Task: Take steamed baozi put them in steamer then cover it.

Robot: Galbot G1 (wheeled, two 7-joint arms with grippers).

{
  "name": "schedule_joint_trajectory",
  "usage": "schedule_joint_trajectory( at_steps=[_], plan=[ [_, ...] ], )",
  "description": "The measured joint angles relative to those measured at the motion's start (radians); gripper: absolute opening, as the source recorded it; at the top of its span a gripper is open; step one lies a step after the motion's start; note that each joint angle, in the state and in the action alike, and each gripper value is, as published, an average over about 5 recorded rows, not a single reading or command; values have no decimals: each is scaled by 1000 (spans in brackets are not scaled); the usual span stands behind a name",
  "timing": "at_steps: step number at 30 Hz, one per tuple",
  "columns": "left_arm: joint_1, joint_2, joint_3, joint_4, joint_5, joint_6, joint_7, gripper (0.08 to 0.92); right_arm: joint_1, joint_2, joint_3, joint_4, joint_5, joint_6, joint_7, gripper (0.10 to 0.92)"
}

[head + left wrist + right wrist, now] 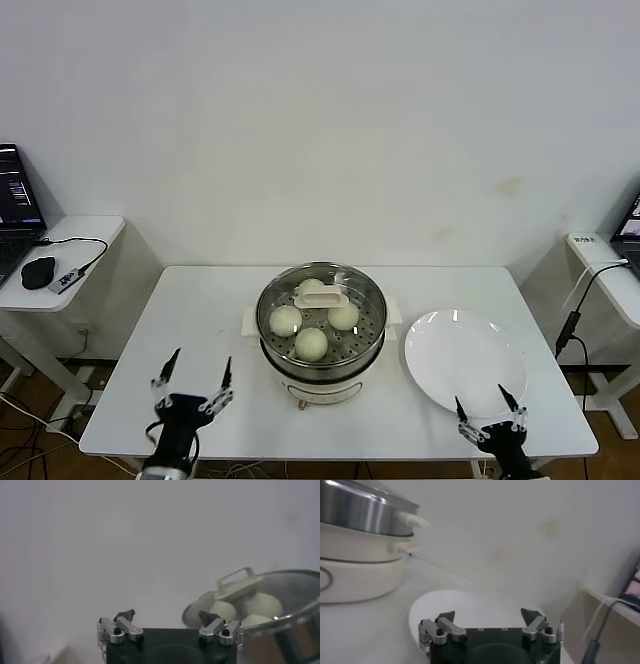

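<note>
Baozi (311, 343), four of them, sit inside the steamer (321, 325) at the middle of the white table (200, 300), under a glass lid (343, 275) with a cream handle (321, 294). Just beside it on the robot's right lies a bare white plate (464, 362). Both grippers hover at the table's near edge with fingers spread and holding nothing: left gripper (193, 381), right gripper (484, 403) at the plate's rim.
</note>
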Motion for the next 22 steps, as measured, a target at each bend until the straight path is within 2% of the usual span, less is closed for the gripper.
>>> schedule_joint_trajectory(
  at_steps=[9,22],
  plan=[
    [56,-46,-55,74,-143,-78,-2,823,-35,-24,-69,41,76,-18,-4,823],
    [58,-113,-62,122,-167,-72,8,823,-54,-16,-130,65,80,-23,2,823]
  ],
)
